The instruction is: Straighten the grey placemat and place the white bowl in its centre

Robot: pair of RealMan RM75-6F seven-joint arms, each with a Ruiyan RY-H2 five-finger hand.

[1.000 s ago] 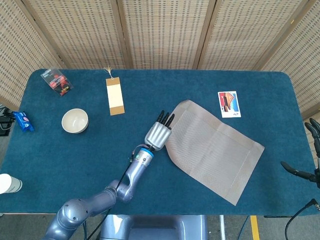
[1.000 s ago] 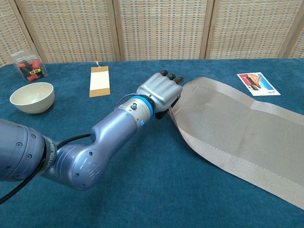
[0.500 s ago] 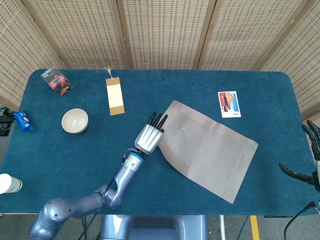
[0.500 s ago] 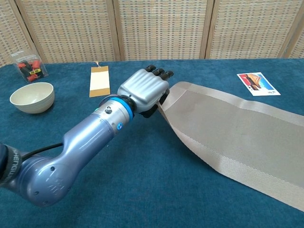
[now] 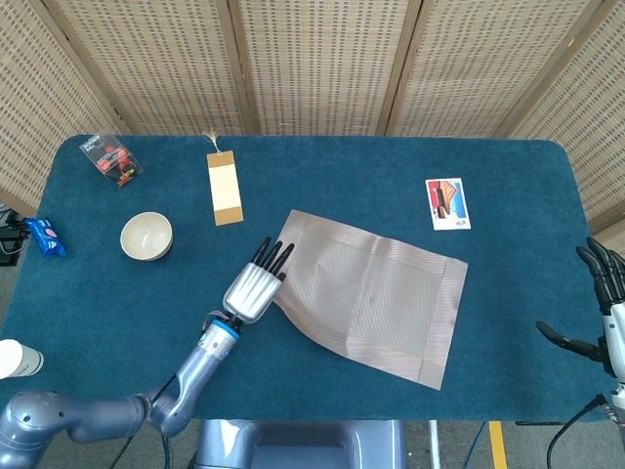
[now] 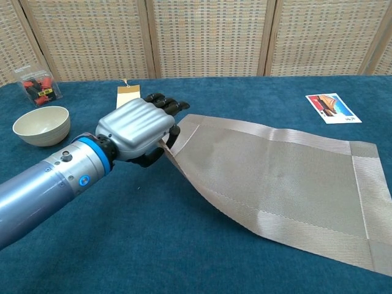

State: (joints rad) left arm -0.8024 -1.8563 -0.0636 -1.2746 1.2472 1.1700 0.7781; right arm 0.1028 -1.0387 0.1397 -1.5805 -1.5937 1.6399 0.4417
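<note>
Head view: the left hand (image 5: 252, 288), clasping the left edge of the grey placemat (image 5: 376, 298), has dragged it leftward across the bench (image 5: 391, 161) and turned it closer to square, though it still lies skewed; the white bowl (image 5: 146, 235) waits well apart at far left, while the right hand (image 5: 601, 293) idles released off the bench edge. Chest view: that left hand (image 6: 138, 130) lifts the mat's (image 6: 275, 177) near corner slightly, so straightening seems unfinished and the bowl (image 6: 41, 125) untouched.

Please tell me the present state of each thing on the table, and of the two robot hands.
Grey placemat: askew, left edge lifted.
White bowl: upright, empty, off the placemat.
Left robot hand: grips the placemat's left edge.
Right robot hand: open, holds nothing, beyond the table's right edge.
</note>
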